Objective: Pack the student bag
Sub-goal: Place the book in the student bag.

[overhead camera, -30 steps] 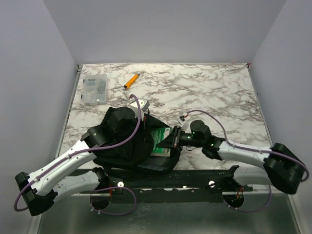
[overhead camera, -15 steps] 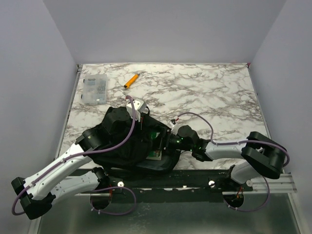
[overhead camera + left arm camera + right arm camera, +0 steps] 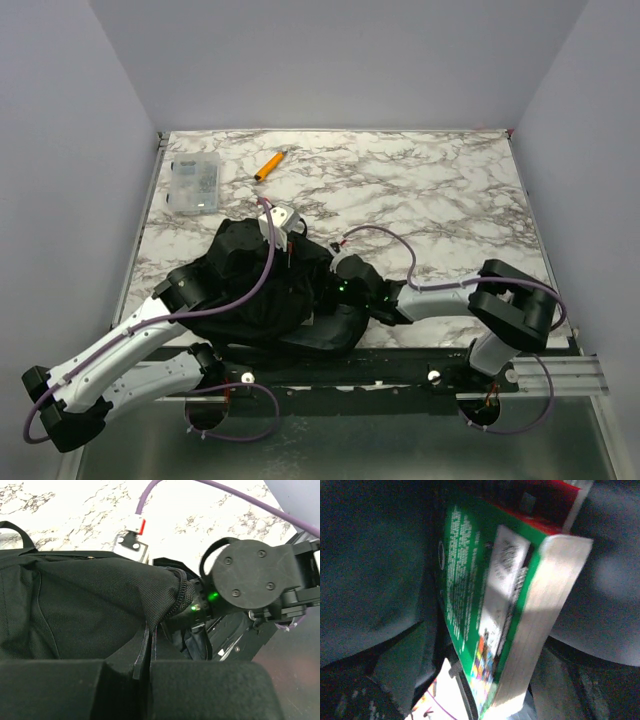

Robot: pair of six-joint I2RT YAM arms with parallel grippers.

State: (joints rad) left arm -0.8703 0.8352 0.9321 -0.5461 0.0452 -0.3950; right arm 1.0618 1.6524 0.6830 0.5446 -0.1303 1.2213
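The student bag (image 3: pixel 255 290) is a black fabric backpack lying at the near middle of the table. My left gripper (image 3: pixel 150 675) is shut on a fold of fabric by the zip edge (image 3: pixel 182 592) and holds the mouth up. My right gripper (image 3: pixel 480 690) reaches into that mouth from the right; from above only its wrist (image 3: pixel 352 285) shows. A green paperback book (image 3: pixel 485 590) lies tilted inside the bag among dark fabric. It sits between the right jaws, which stand apart from it, with a gap showing on the left side.
A clear plastic box (image 3: pixel 194 184) and an orange pen (image 3: pixel 267 165) lie at the far left of the marble table (image 3: pixel 430 200). The right arm's wrist (image 3: pixel 250 577) sits close by the bag's mouth in the left wrist view.
My right arm has pushed leftward into the bag with the green book, of which only a small pale corner still shows from above. Its jaws have parted from the book. The left gripper still holds the fabric.
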